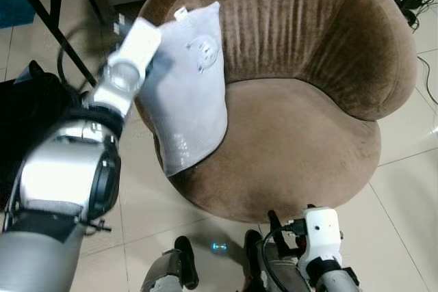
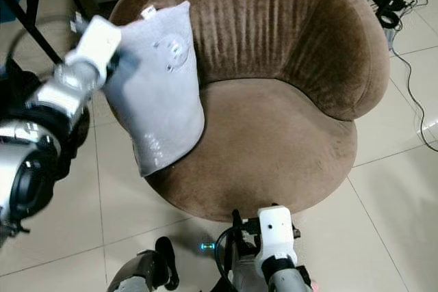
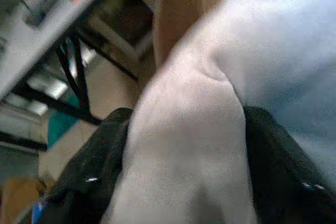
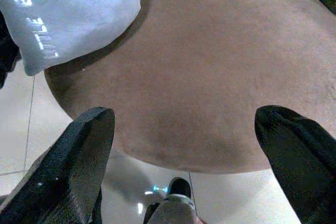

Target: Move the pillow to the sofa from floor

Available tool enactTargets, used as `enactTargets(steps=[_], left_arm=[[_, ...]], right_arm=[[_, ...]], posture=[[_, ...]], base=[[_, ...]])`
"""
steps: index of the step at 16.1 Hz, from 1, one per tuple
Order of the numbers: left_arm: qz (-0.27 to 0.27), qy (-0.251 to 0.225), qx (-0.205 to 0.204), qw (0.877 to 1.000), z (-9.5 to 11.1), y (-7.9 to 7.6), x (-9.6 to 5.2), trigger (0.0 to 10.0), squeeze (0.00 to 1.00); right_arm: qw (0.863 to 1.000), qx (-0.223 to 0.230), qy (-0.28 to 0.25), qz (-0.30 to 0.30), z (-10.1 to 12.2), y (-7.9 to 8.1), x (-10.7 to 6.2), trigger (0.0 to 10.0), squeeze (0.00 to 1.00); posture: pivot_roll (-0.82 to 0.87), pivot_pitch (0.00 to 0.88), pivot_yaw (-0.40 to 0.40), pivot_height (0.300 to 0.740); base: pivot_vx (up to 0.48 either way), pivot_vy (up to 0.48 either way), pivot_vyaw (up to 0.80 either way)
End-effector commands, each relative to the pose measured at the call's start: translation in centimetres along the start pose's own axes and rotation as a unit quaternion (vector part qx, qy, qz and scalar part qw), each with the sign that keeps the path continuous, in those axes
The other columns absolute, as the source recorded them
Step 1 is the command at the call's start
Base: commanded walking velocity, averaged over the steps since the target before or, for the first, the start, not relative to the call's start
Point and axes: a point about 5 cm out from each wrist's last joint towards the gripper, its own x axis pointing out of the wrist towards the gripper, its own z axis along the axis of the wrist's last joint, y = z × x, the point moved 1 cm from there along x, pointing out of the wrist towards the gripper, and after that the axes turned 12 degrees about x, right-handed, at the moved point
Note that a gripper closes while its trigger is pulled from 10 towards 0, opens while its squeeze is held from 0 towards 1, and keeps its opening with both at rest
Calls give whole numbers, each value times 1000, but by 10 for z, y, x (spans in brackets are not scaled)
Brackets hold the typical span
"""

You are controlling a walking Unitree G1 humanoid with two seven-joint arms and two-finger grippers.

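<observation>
A pale grey pillow (image 1: pixel 191 94) hangs over the left side of a round brown sofa chair (image 1: pixel 301 141), its lower corner drooping past the seat's left edge. My left gripper (image 3: pixel 184 145) is shut on a fold of the pillow (image 3: pixel 199 103), which bulges between the two black fingers (image 3: pixel 100 166). The left arm (image 1: pixel 130 59) reaches up from the left to the pillow's upper edge. My right gripper (image 4: pixel 184 145) is held low in front of the seat (image 4: pixel 210 66), open, with nothing between its fingers (image 4: pixel 79 161).
Black table legs (image 1: pixel 55 11) and a dark bag (image 1: pixel 27 100) stand at the left of the chair. Cables (image 2: pixel 390 5) lie on the tiled floor (image 1: pixel 404 189) at the right. My feet (image 1: pixel 185 258) are close to the chair's front.
</observation>
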Motion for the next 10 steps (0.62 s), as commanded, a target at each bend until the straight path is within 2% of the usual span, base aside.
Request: enactTargets(steps=[1,4,7,10], left_arm=[[32,-14,4,999,10,20,0,10000,1000],[57,-41,1,998,29,38,0,10000,1000],[56,-55,5,997,38,42,-1,10000,1000],[58,-67,-27,996,45,47,-1,10000,1000]], right_arm=[[1000,2,19,2,-8,0,-1,10000,0],[1000,0,16,7,-6,0,4,10000,0],[1000,0,12,11,-3,2,8,10000,0],[1000,-1,11,13,-3,2,10,10000,0]], posture=[[-379,275,19,740],[-365,261,18,740],[-358,257,20,740],[-357,255,15,740]], base=[[0,0,0],[0,0,0],[0,0,0],[0,0,0]])
